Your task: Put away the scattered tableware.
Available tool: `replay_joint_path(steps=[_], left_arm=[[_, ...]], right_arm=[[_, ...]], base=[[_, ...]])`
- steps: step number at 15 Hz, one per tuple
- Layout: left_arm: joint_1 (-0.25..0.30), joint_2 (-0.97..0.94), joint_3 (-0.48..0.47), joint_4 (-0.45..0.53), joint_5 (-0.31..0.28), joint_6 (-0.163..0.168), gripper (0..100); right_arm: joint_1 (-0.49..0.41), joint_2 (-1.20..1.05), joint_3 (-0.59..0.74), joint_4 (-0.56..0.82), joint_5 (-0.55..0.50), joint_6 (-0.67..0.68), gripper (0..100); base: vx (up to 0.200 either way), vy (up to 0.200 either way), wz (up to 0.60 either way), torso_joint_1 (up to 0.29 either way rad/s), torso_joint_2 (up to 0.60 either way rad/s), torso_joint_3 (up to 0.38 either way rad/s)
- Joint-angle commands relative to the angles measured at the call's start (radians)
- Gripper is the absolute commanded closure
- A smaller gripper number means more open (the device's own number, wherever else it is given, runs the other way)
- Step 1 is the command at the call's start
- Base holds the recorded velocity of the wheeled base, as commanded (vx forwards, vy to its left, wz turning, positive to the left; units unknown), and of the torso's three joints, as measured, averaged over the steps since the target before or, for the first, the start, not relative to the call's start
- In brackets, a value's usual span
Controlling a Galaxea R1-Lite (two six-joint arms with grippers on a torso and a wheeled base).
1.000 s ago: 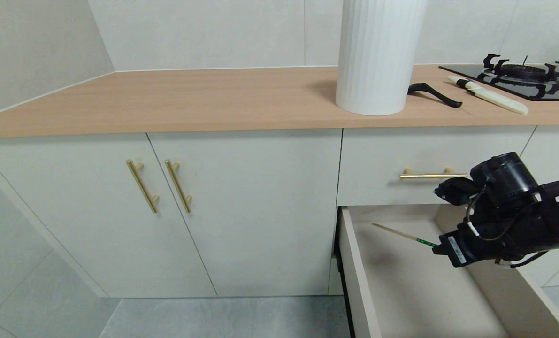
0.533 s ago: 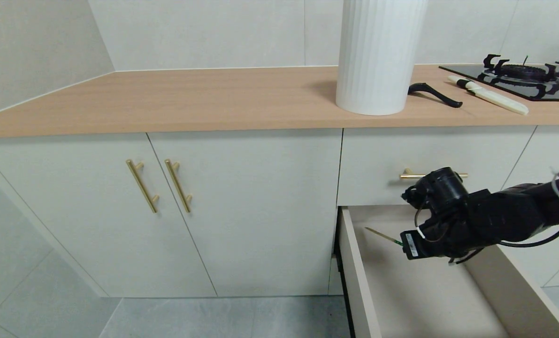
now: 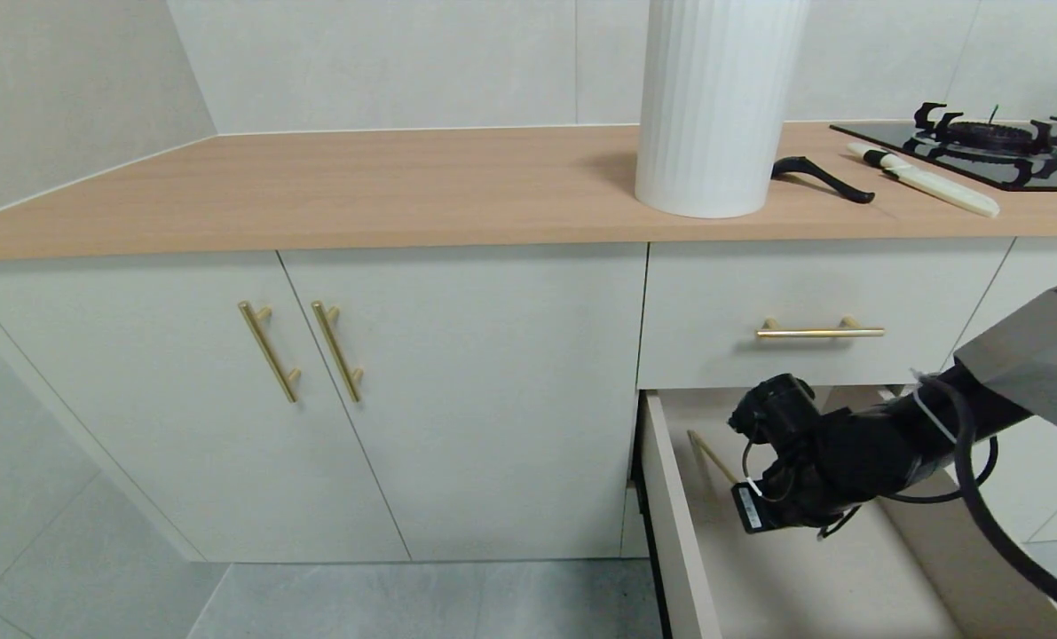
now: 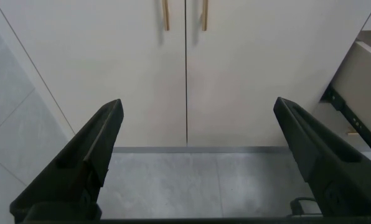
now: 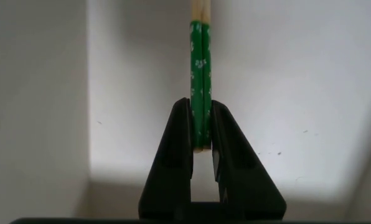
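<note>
Firmly, right pincer (image 5: 201, 109) clamps 2 chopsticks (image 5: 201, 56) (green-ended) inside the open drawer (image 3: 670, 497); left pincer (image 4: 198, 109) gapes wide.

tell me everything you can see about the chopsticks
The chopsticks are a pair pressed side by side, pale wood with a green end printed with small white flowers. The right gripper is shut on that green end. They point out from it inside the open drawer, near its left wall; whether the tips touch it is unclear.
</note>
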Motion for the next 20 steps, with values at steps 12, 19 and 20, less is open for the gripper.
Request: replay_joint_path(steps=[12,19,20], left_arm=[[-0.001,0.000,0.000,0.000,0.001,0.000,0],[-0.001,0.000,0.000,0.000,0.001,0.000,0],[-0.001,0.000,0.000,0.000,0.001,0.000,0]], right_arm=[[0.023,0.196,-0.016,-0.007,-0.030,-0.002,100],[0.023,0.179,-0.015,-0.005,-0.030,-0.001,0],[0.023,0.147,-0.007,0.000,-0.030,-0.001,0]], base=[[0.000,0.000,0.00,0.000,0.00,0.000],[0.000,0.000,0.00,0.000,0.00,0.000],[0.000,0.000,0.00,0.000,0.00,0.000]])
